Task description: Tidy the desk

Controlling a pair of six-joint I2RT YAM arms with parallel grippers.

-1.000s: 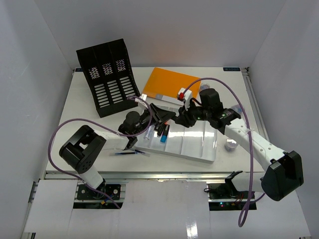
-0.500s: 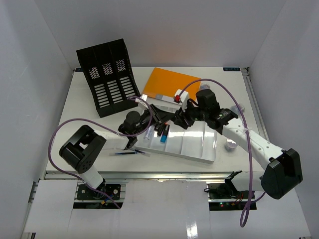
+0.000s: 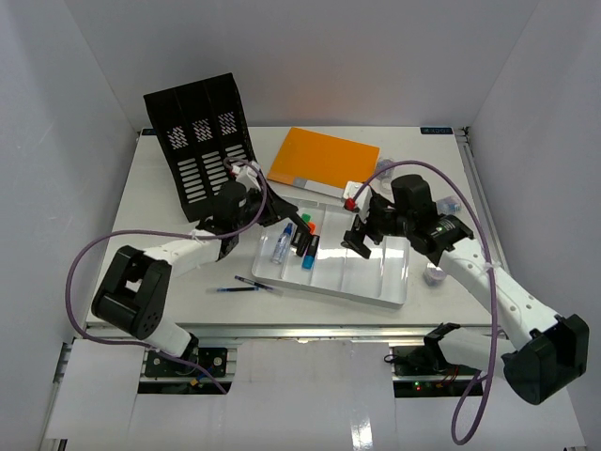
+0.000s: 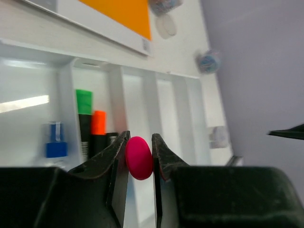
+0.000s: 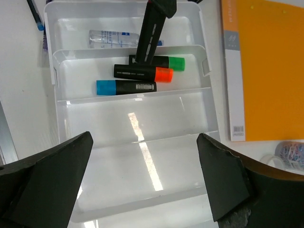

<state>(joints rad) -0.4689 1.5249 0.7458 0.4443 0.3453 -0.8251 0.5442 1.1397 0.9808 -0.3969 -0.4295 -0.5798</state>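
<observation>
The desk (image 3: 155,202) is a wide white tabletop. My left gripper (image 3: 285,209) (image 4: 138,142) is shut on a black marker (image 5: 149,33) whose pink end (image 4: 138,157) shows between the jaws. The marker hangs tilted over the left end of the white compartmented tray (image 3: 380,287) (image 5: 204,61). In that tray lie a green highlighter (image 5: 161,61), an orange one (image 5: 142,72), a blue one (image 5: 126,87) and a small blue-capped bottle (image 3: 281,246) (image 5: 111,38). My right gripper (image 3: 362,233) (image 5: 142,175) stands wide open above the tray's bare middle compartments, holding nothing.
A black file rack (image 3: 202,141) stands at the back left. An orange notebook (image 3: 324,155) lies behind the tray. A blue pen (image 3: 242,285) lies on the desk left of the tray. Small clear tubs (image 3: 435,274) (image 3: 451,202) sit to the right of the tray.
The two grippers were close together over the tray's middle. The right gripper has opened and drawn back to the right. The left arm has pulled back left with the marker.
</observation>
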